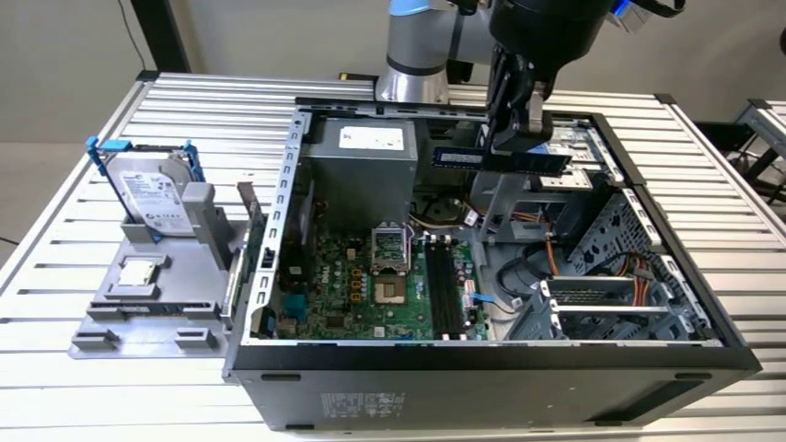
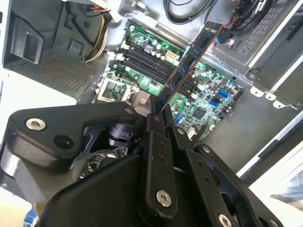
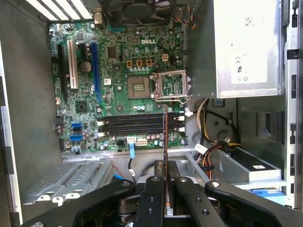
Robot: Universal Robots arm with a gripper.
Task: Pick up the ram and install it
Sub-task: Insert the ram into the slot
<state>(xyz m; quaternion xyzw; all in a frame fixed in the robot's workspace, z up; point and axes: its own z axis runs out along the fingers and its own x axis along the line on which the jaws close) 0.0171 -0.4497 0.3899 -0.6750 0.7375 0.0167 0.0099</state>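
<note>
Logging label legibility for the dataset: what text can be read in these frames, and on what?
None reads surely enough to quote.
Hard drive label: too small.
Power supply stickers: blurred.
Sticker on the ram: too small.
Motherboard lettering: too small to trust.
Computer case front label: blurred.

ram (image 1: 461,158) hangs clear above memory slots (image 3: 128,125); power supply (image 3: 246,47), drive cage (image 1: 605,302) flank.

A single robot arm (image 1: 414,51) comes down from above, its black wrist (image 1: 553,28) upright and its gripper (image 1: 516,145) pointing straight down, the two dark fingers (image 3: 157,170) pinched together on the upper edge of the ram (image 1: 498,159), held level in mid-air.
</note>
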